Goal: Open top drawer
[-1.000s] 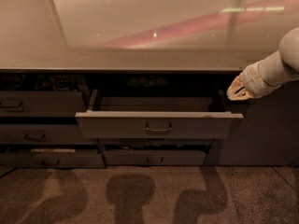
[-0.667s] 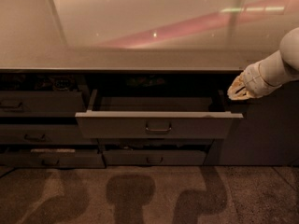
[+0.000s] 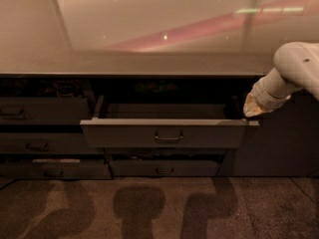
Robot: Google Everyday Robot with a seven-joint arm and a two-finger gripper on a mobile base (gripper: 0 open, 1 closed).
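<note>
The top drawer point(image 3: 124, 133) is a wide grey front with one small loop handle point(image 3: 168, 136) at its centre. It stands pulled out from the cabinet, and its thin sides and dark inside show behind the front. My gripper point(image 3: 249, 111) is at the end of the white arm coming in from the right. It sits at the drawer's right front corner, just above the top edge of the front, well right of the handle.
A glossy countertop point(image 3: 149, 59) runs above the drawers. Shut drawer fronts stand to the left point(image 3: 40, 111) and below point(image 3: 164, 169). A plain cabinet panel point(image 3: 279, 143) is on the right. Shadows lie on the carpet floor point(image 3: 149, 208).
</note>
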